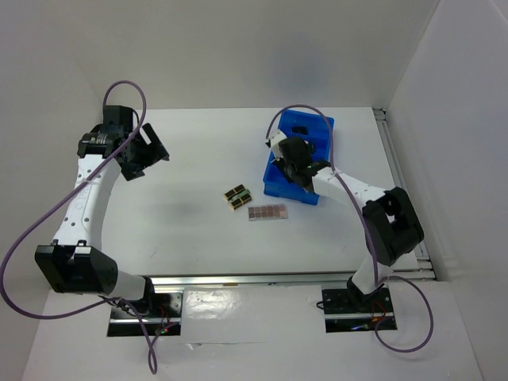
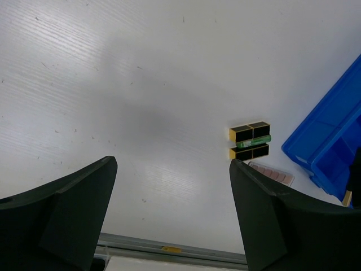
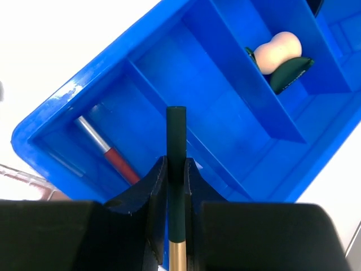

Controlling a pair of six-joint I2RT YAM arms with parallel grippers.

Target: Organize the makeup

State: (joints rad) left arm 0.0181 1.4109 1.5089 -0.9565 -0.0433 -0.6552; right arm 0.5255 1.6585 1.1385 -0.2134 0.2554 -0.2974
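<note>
Pencil (image 3: 176, 135) time, it looks like: the right pincer (image 3: 176, 169) pinches the dark pencil over the blue bin (image 3: 67, 101), so next it should lower it into a slot and let go. The left pincer (image 2: 172, 166) hangs wide with nothing in it, while two lipstick tubes (image 1: 236, 196) and the palette strip (image 1: 267, 212) lie on the tabletop (image 1: 182, 230) near the bin. The right wrist view shows most closely inside the bin, where the sponge (image 3: 276, 49) and a pink stick (image 3: 110, 153) lie.
</note>
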